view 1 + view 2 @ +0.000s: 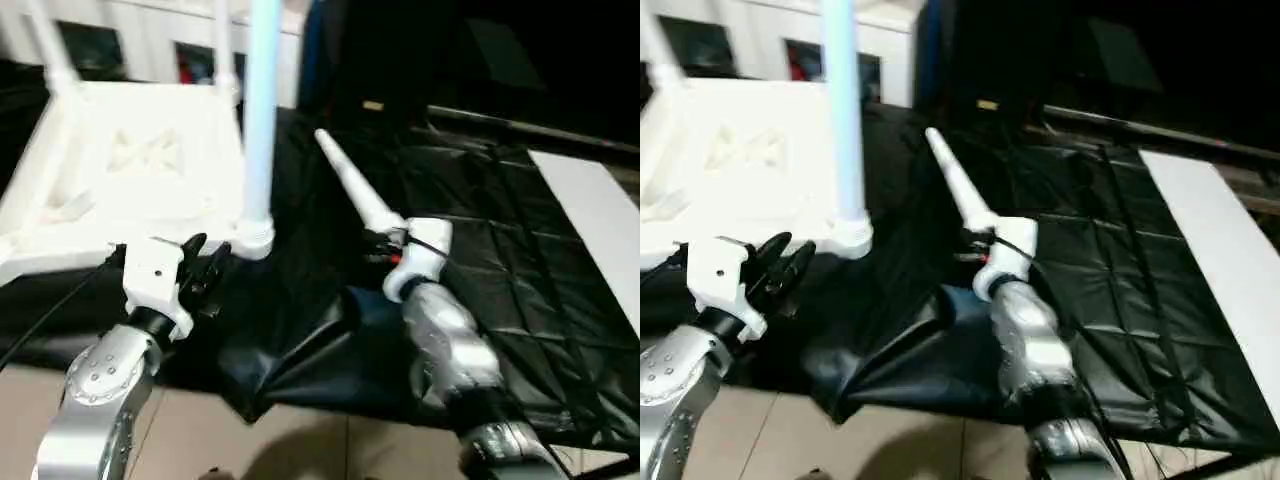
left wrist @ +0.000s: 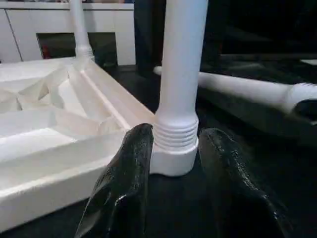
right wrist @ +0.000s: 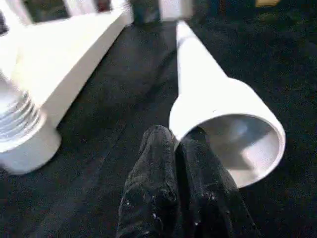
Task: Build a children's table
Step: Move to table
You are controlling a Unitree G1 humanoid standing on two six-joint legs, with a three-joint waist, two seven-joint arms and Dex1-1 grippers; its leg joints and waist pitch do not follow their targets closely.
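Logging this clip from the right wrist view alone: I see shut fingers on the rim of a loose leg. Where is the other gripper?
Observer: The left gripper is at the near corner of the upturned tabletop, fingers open on either side of an upright leg's base.
Operator: Is the loose leg lifted?
Observer: It seems so. The loose leg slants up and away from the right gripper, above the black sheet.
Operator: How many legs are in?
Observer: I count three standing in the tabletop.
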